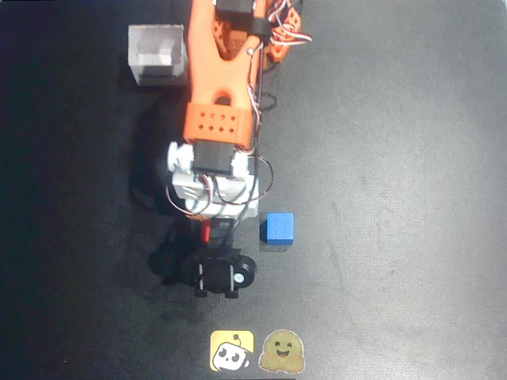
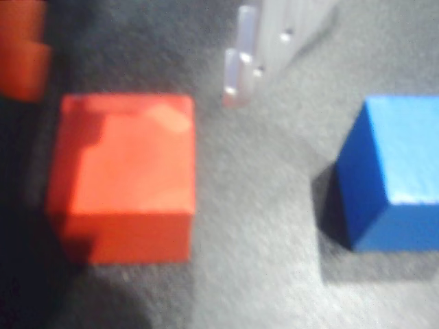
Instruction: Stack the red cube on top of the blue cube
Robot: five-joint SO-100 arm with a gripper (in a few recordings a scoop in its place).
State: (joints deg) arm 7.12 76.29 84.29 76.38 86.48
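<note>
Dark, matte tabletop [image 1: 396, 158] stretched across the overhead view, almost black, with a faint sheen toward the right. Down the middle from the top edge came the orange arm [image 1: 222, 71], its white wrist block [image 1: 210, 178] wrapped in loops of wire, and a small black camera module [image 1: 218, 273] hung at its lower end. Just right of that wrist sat the blue cube [image 1: 279, 226], flat on the table, casting a short shadow below itself. It stood clear of the arm, near but not touching.

Up at the top left a larger translucent white box [image 1: 157, 54] rested on the surface, well apart from the cube. Along the bottom edge two stickers lay side by side: a yellow one with a cartoon face [image 1: 231, 351] and a brownish smiling blob [image 1: 283, 352].

The wrist view was soft and blurred, but the colours read plainly. The red cube [image 2: 127, 175] sat on the grey-black surface at left, its top face catching light, one side in shadow. The blue cube [image 2: 394, 171] stood at the right edge, cut off by the frame, with bare table between the two. Neither was on top of the other. A pale, translucent finger [image 2: 240, 65] poked down from the top centre, above and between the cubes, touching neither as far as could be seen. An orange piece of the arm [image 2: 20, 48] showed at the top left corner. As for the gripper, whether the claw was spread or closed I couldn't tell.
</note>
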